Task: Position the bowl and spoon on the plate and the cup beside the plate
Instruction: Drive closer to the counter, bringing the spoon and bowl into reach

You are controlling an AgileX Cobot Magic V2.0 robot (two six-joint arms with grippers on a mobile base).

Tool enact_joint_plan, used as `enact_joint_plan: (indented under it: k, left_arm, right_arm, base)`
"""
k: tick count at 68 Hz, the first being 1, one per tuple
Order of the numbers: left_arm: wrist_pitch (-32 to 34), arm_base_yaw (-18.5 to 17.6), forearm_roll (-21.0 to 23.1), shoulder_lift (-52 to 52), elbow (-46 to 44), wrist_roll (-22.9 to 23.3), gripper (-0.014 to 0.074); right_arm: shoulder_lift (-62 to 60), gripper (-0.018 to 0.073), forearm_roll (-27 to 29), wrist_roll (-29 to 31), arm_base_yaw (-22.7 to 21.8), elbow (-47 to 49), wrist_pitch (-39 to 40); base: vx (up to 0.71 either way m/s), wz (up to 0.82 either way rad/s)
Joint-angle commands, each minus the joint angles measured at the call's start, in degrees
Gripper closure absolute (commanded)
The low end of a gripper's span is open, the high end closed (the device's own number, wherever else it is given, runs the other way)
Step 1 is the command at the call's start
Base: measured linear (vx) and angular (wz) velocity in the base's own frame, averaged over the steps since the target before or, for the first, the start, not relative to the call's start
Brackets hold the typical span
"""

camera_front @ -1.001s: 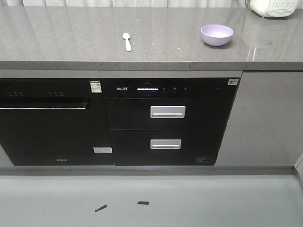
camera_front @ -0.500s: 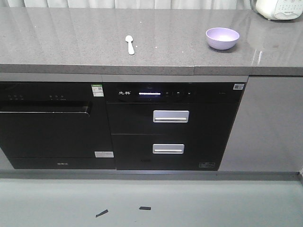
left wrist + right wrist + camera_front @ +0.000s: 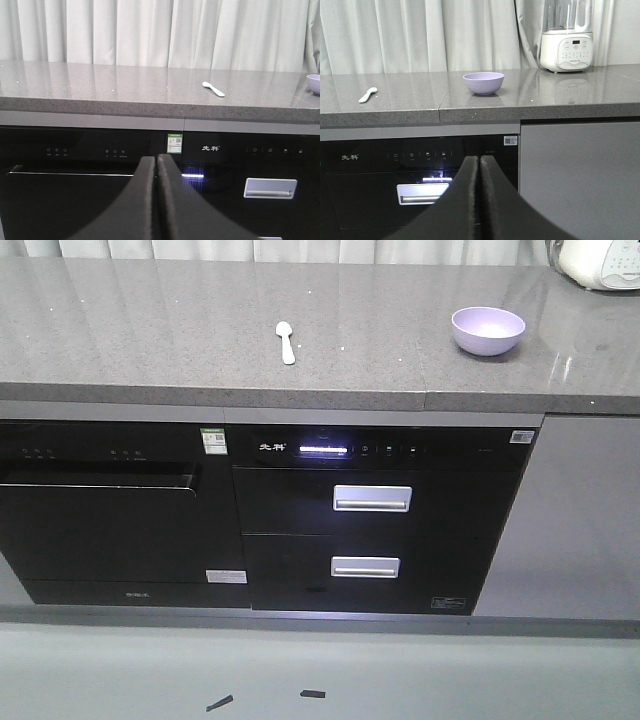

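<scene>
Left gripper (image 3: 156, 160) and right gripper (image 3: 479, 160) are held closed, while a pale plastic spoon (image 3: 286, 342) and round lavender plastic bowl (image 3: 487, 330) are laid well apart on a grey stone countertop (image 3: 150, 330).

Soft, even indoor light, fairly bright; the bowl (image 3: 487, 330) casts only a faint shadow. The countertop (image 3: 150, 330) shows pale streaked reflections of the far curtains (image 3: 150, 30), while the black appliance fronts (image 3: 120, 510) look dark.

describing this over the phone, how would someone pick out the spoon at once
Find the long grey stone counter running above the black built-in appliances. Near its middle, well left of the purple bowl, lies the spoon with its handle toward the front edge. It is the only small, pale, slim thing on the counter, while the bowl is round and purple.
</scene>
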State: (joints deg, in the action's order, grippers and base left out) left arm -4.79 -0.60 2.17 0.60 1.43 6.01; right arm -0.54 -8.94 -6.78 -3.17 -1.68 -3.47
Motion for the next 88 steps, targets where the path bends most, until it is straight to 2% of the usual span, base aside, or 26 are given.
enact_joint_plan:
  k: [1,88]
  left_arm:
    - [4.0,0.0,0.1,1.0,1.7,0.5,0.0602]
    - [4.0,0.0,0.1,1.0,1.7,0.5,0.0602]
  right_arm:
    - [-0.7,0.0564,-0.4,0.1,-0.4,-0.8,4.0]
    - [-0.7,0.0564,-0.4,0.1,-0.4,-0.8,4.0]
  base:
    - [0.07,0.02]
    - [0.05,0.0]
